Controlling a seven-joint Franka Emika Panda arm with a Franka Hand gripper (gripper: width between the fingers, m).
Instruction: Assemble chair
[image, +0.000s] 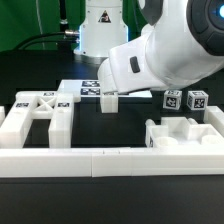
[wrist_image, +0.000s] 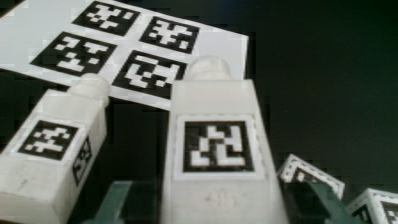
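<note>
In the wrist view a white square chair leg (wrist_image: 217, 140) with a tag on its face lies between my gripper (wrist_image: 217, 206) jaws. The dark fingers (wrist_image: 118, 200) stand on either side of it, with a narrow gap showing on one side, but the gripper is closed on the leg. A second tagged white leg (wrist_image: 54, 145) lies beside it. In the exterior view the gripper (image: 108, 98) is holding the leg (image: 110, 102) above the table, next to the marker board (image: 85, 88). A white chair frame part (image: 35, 115) lies at the exterior view's left.
A blocky white part (image: 180, 135) lies at the exterior view's right, with two small tagged cubes (image: 172, 100) behind it. The long low white border wall (image: 100, 160) runs along the front. The marker board (wrist_image: 116, 45) lies beyond the legs in the wrist view.
</note>
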